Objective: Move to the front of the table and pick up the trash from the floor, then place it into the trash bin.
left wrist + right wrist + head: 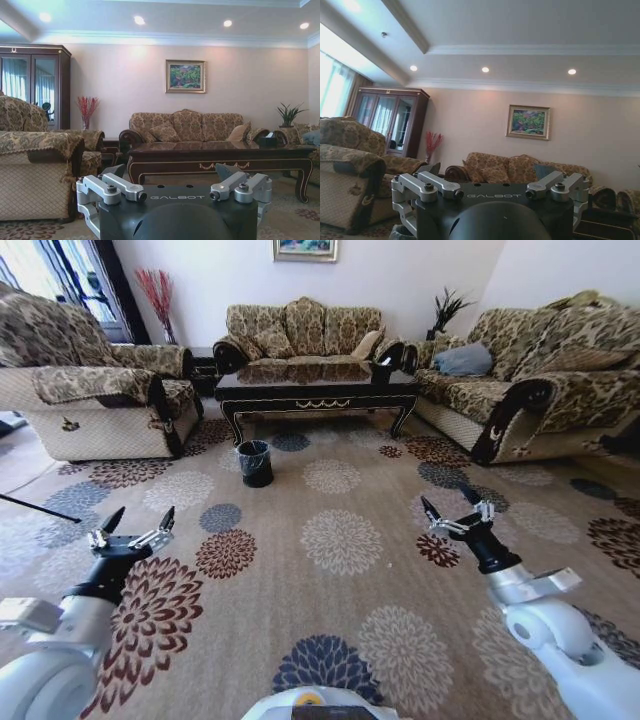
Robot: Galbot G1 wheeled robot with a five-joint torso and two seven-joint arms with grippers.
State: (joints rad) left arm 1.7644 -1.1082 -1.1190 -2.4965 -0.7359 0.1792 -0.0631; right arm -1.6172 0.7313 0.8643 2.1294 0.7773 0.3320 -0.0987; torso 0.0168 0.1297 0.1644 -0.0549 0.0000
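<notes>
The wheeled robot stood on the flower-patterned carpet (340, 540) of a living room, well back from the table (318, 390), a long dark coffee table with gold trim set before the far sofa (300, 330). Both arms were held forward and low above the carpet. The left gripper (132, 531) hovered at the left with its fingers spread apart and nothing between them; the right gripper (453, 514) hovered at the right, likewise spread and empty. The trash bin (254, 462), a small round black bucket with a liner bag at its rim, stood on the carpet just in front of the table's left end, near the armchair (90, 390). A tiny white speck (390, 562) lay on the carpet between the grippers, nearer the right one; what it was could not be told. From the left wrist, the table (220, 157) appeared straight ahead beneath a framed painting (185, 76).
</notes>
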